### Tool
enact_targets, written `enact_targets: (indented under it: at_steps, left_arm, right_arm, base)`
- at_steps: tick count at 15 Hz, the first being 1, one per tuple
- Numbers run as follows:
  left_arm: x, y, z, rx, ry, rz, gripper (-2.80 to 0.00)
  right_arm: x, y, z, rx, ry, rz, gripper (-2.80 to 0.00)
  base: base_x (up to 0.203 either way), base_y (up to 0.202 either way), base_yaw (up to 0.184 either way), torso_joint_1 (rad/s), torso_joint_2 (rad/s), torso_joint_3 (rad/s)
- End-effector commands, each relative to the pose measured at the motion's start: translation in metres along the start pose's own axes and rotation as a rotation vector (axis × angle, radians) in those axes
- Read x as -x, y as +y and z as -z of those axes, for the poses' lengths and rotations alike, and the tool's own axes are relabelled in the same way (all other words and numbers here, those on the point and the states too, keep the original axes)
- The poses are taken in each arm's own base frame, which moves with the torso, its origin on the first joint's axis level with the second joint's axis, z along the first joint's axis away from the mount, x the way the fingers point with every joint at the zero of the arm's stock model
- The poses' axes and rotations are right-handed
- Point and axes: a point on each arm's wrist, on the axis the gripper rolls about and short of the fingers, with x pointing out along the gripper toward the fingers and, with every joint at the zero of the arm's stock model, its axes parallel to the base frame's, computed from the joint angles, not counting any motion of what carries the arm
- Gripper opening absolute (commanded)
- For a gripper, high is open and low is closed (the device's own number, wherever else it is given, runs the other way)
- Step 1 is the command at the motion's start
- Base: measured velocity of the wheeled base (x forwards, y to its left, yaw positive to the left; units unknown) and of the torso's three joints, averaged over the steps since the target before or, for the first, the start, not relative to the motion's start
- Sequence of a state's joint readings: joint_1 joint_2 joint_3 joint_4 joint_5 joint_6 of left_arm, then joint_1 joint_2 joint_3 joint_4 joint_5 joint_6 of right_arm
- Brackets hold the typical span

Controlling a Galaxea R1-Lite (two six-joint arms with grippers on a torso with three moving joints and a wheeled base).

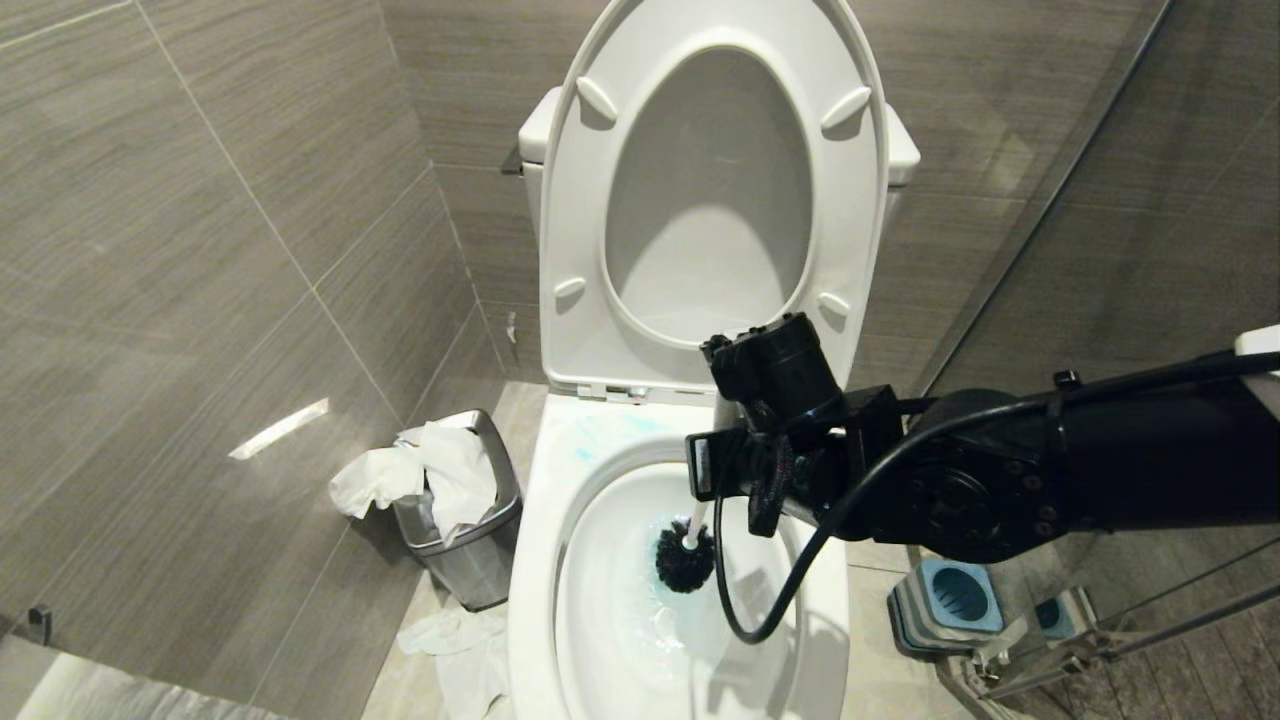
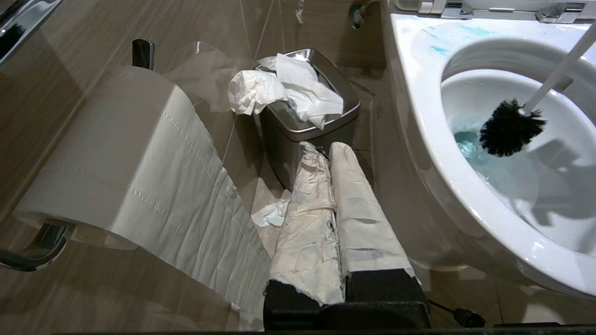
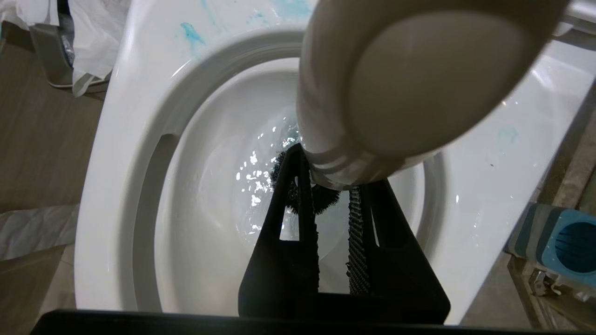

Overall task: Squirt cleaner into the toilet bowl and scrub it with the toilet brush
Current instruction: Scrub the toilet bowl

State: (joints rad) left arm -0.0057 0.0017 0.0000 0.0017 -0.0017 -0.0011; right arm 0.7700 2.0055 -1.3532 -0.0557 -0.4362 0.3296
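Scrubbing status: right gripper (image 3: 326, 186) clamped on the toilet brush (image 1: 688, 545), white handle pinched between its black fingers.
Brush head: dark bristles inside the toilet bowl (image 1: 535, 560), low against the wet inner wall, just above the blue-tinted water.
Cleaner (image 2: 440, 48): turquoise streaks on the rim at about 11 o'clock from the brush head.
Seat and lid: raised upright, 12 o'clock.
Left gripper (image 2: 333, 153): paper-wrapped fingers pressed together, empty, parked beside the bowl.
Steel bin (image 1: 470, 555): 9 o'clock of the bowl, stuffed with tissue.
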Motion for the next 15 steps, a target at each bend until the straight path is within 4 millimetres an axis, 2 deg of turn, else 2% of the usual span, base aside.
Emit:
enact_targets:
  at_steps: [1,6,9,11,12,15]
  left_arm:
    - [0.0,0.0,0.0,0.0,0.003,0.0,-2.8]
    - [0.0,0.0,0.0,0.0,0.002,0.0,-2.8]
    - [0.0,0.0,0.0,0.0,0.003,0.0,-2.8]
    - [0.0,0.0,0.0,0.0,0.003,0.0,-2.8]
    - [0.0,0.0,0.0,0.0,0.003,0.0,-2.8]
    - [0.0,0.0,0.0,0.0,0.003,-0.001,-2.8]
  right_arm:
    - [-0.026,0.01,0.014,0.017,0.036,0.013,-2.8]
    - [-0.093,0.024,0.033,0.024,0.059,0.068,-2.8]
    - [-0.11,0.026,0.033,0.023,0.043,0.089,-2.8]
    - [-0.106,0.026,0.031,0.026,0.036,0.103,-2.8]
    - [-0.095,0.028,0.022,0.02,0.016,0.088,-2.8]
    - [-0.041,0.037,-0.01,0.01,-0.036,0.024,-2.8]
  base:
    - [0.0,0.0,0.0,0.0,0.0,0.0]
    - [0.0,0.0,0.0,0.0,0.0,0.0]
    - [0.0,0.0,0.0,0.0,0.0,0.0]
    - [0.0,0.0,0.0,0.0,0.0,0.0]
    - [0.0,0.0,0.0,0.0,0.0,0.0]
    - [0.0,0.0,0.0,0.0,0.0,0.0]
